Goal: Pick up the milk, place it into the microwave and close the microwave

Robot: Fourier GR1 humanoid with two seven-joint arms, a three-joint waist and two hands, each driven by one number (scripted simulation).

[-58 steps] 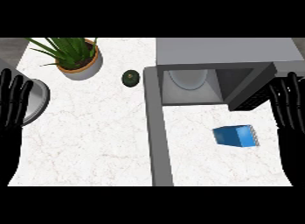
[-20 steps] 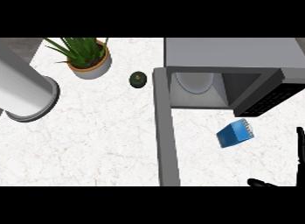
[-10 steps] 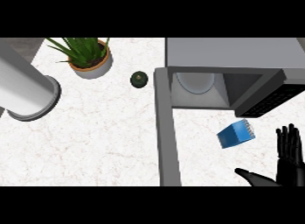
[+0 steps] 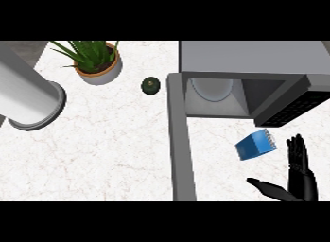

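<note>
Right hand [image 4: 304, 182], lower right: fingers straight, thumb spread wide, holding nothing; milk [image 4: 255, 145], blue carton, on counter [image 4: 111, 151] just left of the fingers, not touching; microwave [image 4: 251, 61] open behind the carton.

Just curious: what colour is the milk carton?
The milk is blue, seen in the head view.

My right hand [image 4: 306, 185]: black all over, dull finish, a faint grey sheen along the edges. Fingers [image 4: 298, 151] slim, built in short segments, tips rounded. Thumb [image 4: 266, 187] thicker at the base, tapering to a blunt point. Upper left, a broad pale-grey tube [image 4: 21, 92] with a darker rimmed end: not black like my right hand; cannot tell if mine.
</note>
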